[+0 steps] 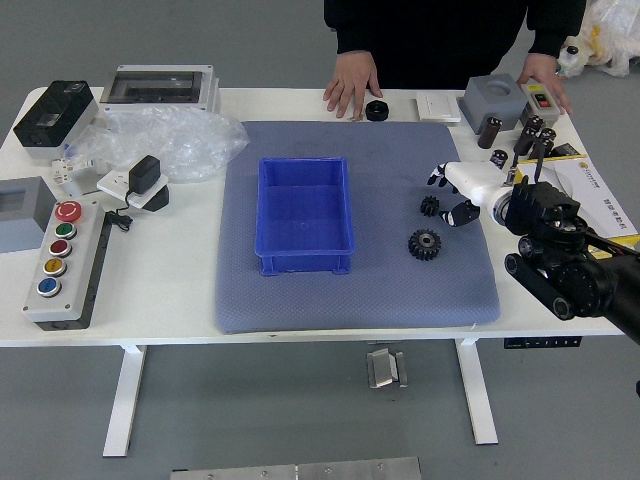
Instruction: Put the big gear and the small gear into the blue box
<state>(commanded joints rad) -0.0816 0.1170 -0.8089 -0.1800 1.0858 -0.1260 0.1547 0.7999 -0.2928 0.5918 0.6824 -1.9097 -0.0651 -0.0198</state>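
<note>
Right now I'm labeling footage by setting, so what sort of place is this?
Probably a robotics lab or test bench: a black robot arm over a white table, a push-button box, and a person standing opposite.

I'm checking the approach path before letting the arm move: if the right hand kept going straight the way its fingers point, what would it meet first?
Probably the small gear, just ahead of the right hand, though its height is unclear and it might pass above.
</note>
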